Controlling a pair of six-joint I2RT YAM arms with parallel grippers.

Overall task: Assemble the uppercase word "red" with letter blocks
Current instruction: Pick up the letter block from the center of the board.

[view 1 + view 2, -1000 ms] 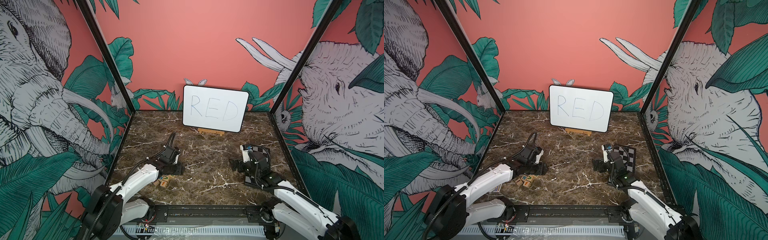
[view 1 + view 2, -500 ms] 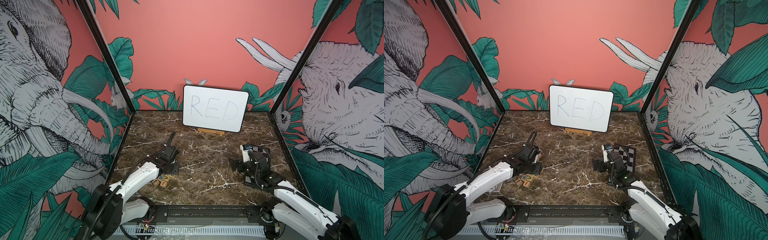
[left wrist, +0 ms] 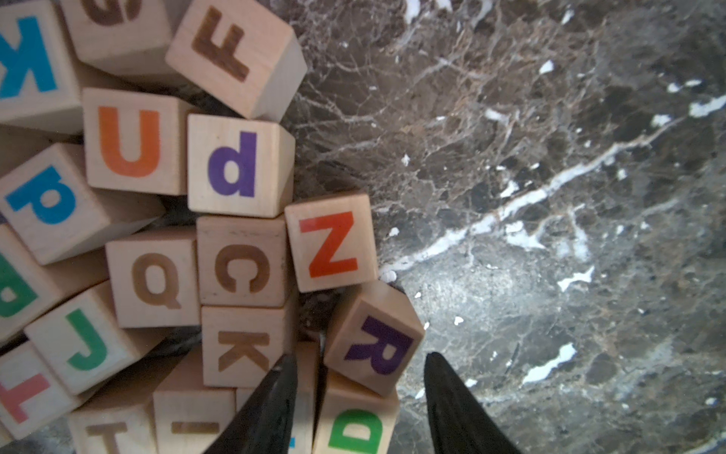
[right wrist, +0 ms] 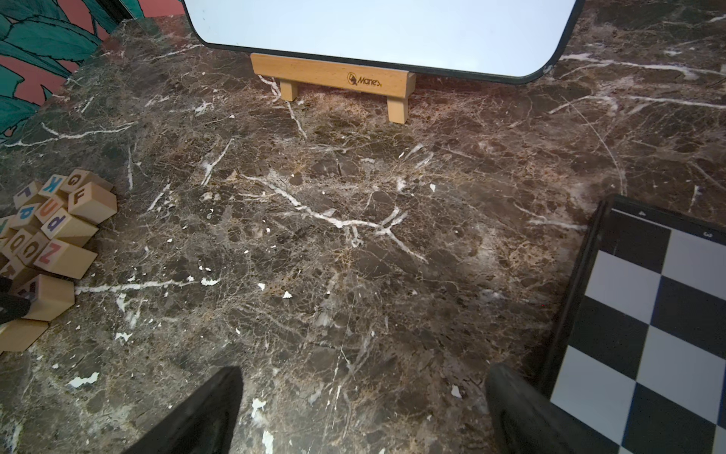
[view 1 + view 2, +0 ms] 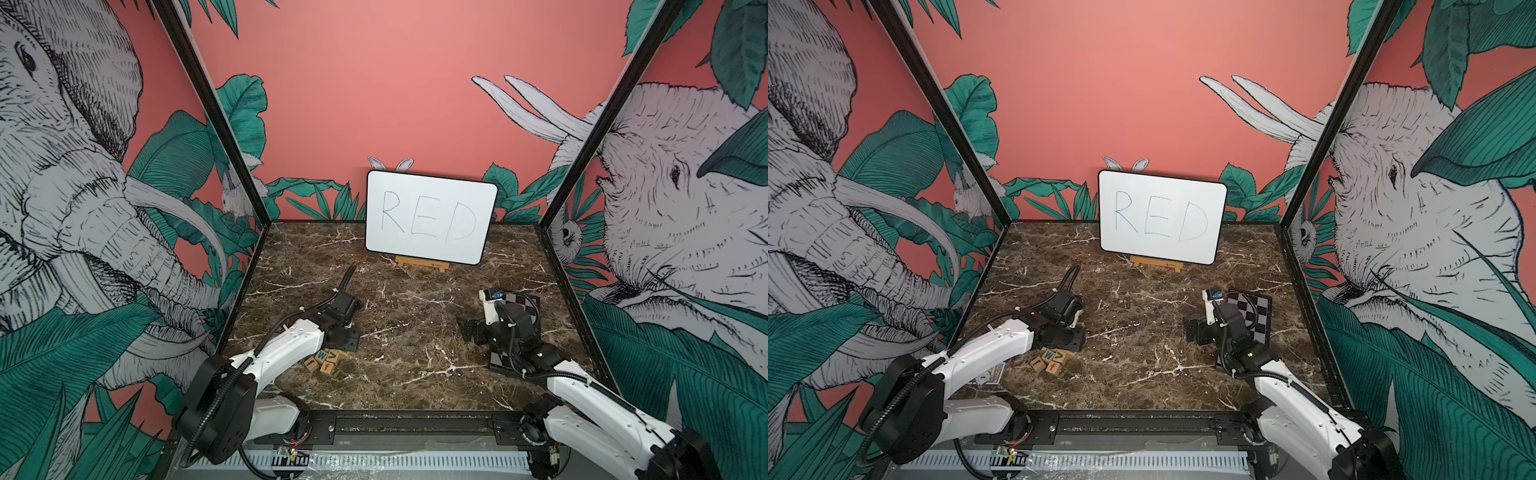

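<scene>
Surface: brown marble tabletop [image 5: 415, 374] between jungle-print walls, with a whiteboard [image 5: 430, 216] reading RED at the back.
Letter blocks [image 3: 157, 236]: one jumbled heap on the left arm's side; no word is laid out.
R block [image 3: 375, 344]: tilted at the heap's edge, resting on a green-lettered block [image 3: 353, 428], perhaps the D.
Left gripper [image 3: 360, 355]: fingers straddle the R block; a firm pinch cannot be told.
Right gripper [image 4: 363, 369]: jaws wide and empty, beside the chequered board [image 4: 648, 314].
Progress: barely begun; R, E and D all remain to be placed, and E is unseen.

Whiteboard [image 5: 430, 216], back edge of bench [image 5: 415, 345]: handwritten "RED". Wooden stand [image 4: 334, 76] under it: "Manes". Letter blocks [image 3: 241, 165], left edge: F, U, d, N, C, Q, K, J; R block [image 3: 375, 338] purple.
</scene>
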